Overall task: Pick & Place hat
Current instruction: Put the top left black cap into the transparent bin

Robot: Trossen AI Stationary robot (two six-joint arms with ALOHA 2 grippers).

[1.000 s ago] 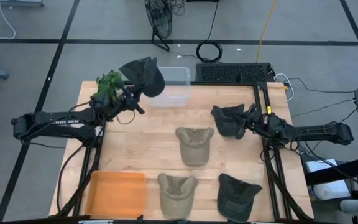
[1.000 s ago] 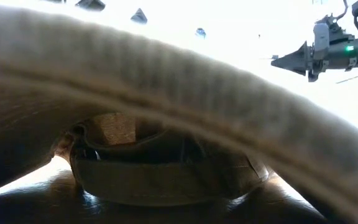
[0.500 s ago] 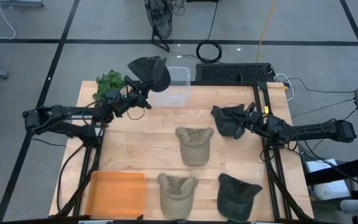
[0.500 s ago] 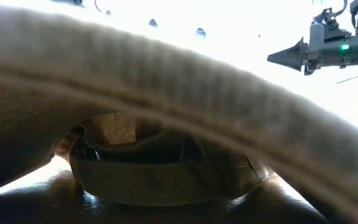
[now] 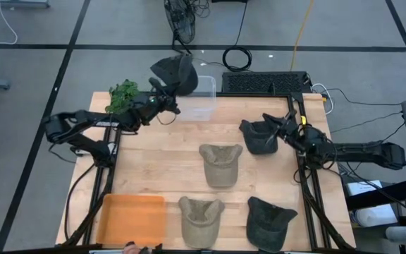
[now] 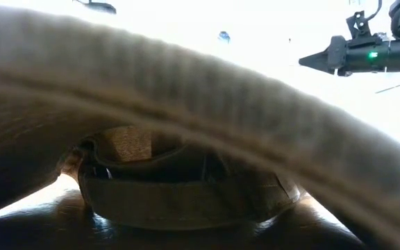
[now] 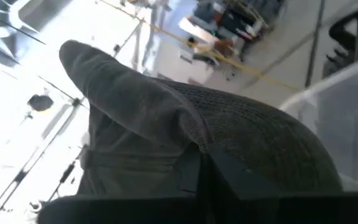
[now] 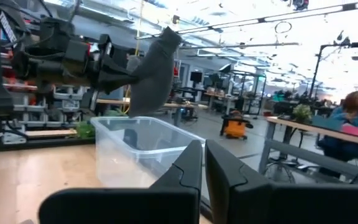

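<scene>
My left gripper (image 5: 165,97) is shut on a dark cap (image 5: 175,73) and holds it in the air over the far-left corner of the clear bin (image 5: 201,100). The right wrist view shows that cap (image 8: 151,71) above the bin (image 8: 138,146). My right gripper (image 5: 268,120) is shut and empty, raised just above another dark cap (image 5: 259,137) that lies on the table's right side. In the low view it (image 6: 303,62) points across the table, well above it. My left gripper pinches the dark cap between its two fingers (image 7: 191,171) at the cap's edge (image 7: 194,146), coming level from the table's left. The cap is lifted clear and reaches above and below the fingers.
Two tan caps (image 5: 220,164) (image 5: 201,219) and two dark caps (image 5: 270,220) lie on the table. An orange tray (image 5: 132,219) sits at the near-left corner, a green plant (image 5: 124,93) at the far left. A tan cap's brim (image 6: 186,90) blocks most of the low view.
My left gripper has carried the dark cap toward the far edge and to the right, over the bin's corner, the cap tipping more upright. My right gripper has risen off the dark cap on the right, which stays on the table.
</scene>
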